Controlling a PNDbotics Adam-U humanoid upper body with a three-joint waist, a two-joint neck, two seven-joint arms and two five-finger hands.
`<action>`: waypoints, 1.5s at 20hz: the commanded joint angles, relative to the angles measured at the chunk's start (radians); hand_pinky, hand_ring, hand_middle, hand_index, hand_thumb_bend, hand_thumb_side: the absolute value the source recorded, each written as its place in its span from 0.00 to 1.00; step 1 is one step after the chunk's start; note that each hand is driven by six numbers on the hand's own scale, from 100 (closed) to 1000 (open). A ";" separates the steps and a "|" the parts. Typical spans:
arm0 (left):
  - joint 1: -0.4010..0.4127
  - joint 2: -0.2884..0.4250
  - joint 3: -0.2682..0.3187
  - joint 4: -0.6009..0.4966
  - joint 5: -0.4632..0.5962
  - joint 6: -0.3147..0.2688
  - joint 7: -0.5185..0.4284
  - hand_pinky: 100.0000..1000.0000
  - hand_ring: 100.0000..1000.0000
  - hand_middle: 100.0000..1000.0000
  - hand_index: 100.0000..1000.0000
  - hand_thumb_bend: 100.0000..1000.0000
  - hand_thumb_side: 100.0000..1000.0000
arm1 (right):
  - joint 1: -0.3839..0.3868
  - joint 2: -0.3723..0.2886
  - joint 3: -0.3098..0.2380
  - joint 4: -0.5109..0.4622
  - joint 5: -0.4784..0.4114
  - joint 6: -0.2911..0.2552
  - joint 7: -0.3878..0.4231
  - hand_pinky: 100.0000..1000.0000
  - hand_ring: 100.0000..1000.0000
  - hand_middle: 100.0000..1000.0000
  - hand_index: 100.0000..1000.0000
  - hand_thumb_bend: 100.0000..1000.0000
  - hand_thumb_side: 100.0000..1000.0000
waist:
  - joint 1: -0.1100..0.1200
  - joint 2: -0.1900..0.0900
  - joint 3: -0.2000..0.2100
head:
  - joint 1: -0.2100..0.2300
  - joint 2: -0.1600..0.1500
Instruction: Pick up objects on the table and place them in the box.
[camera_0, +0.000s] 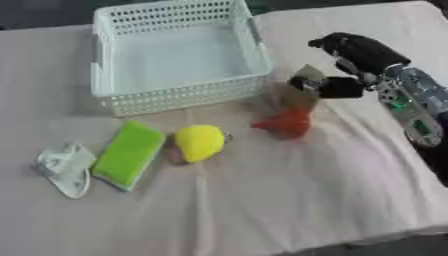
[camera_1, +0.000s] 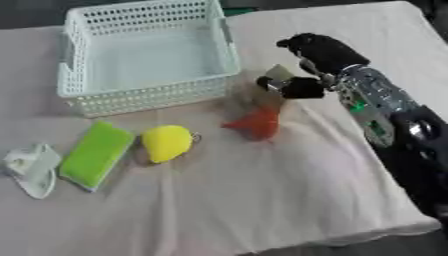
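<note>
A white mesh basket (camera_0: 184, 95) stands at the back left of the cloth-covered table. In front of it lie a white crumpled item (camera_0: 66, 167), a green flat block (camera_0: 129, 152) and a yellow rounded toy (camera_0: 199, 142). An orange-red toy (camera_0: 284, 122) lies right of the yellow one, blurred. My right hand (camera_0: 354, 52) comes in from the right and hovers just above and right of the orange-red toy, beside the basket's right front corner. A small tan piece (camera_0: 306, 74) shows at the hand's lower edge; I cannot tell what it is. My left hand is out of sight.
The pink cloth (camera_0: 262, 200) covers the whole table, with bare room across its front half. The table's front edge runs along the bottom right. My right forearm (camera_0: 411, 105) lies along the right side.
</note>
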 joint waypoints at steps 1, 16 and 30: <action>-0.009 0.010 0.009 -0.012 -0.003 -0.005 0.002 0.96 0.94 0.86 0.88 0.02 0.94 | -0.011 -0.015 -0.010 0.009 0.010 -0.004 0.006 0.92 0.97 0.86 1.00 0.53 1.00 | 0.003 -0.012 0.002 | -0.005 -0.012; -0.007 0.005 0.008 -0.012 -0.010 -0.006 0.001 0.96 0.94 0.86 0.87 0.01 0.93 | -0.011 -0.005 -0.007 0.051 0.025 -0.022 0.021 0.91 0.97 0.85 1.00 0.52 1.00 | 0.009 -0.006 0.002 | -0.014 -0.029; -0.012 0.000 0.005 -0.012 -0.014 -0.002 0.000 0.96 0.94 0.86 0.85 0.00 0.93 | -0.032 0.008 0.008 0.098 0.039 -0.049 0.013 0.88 0.91 0.80 1.00 0.50 1.00 | 0.011 0.002 0.015 | -0.019 -0.040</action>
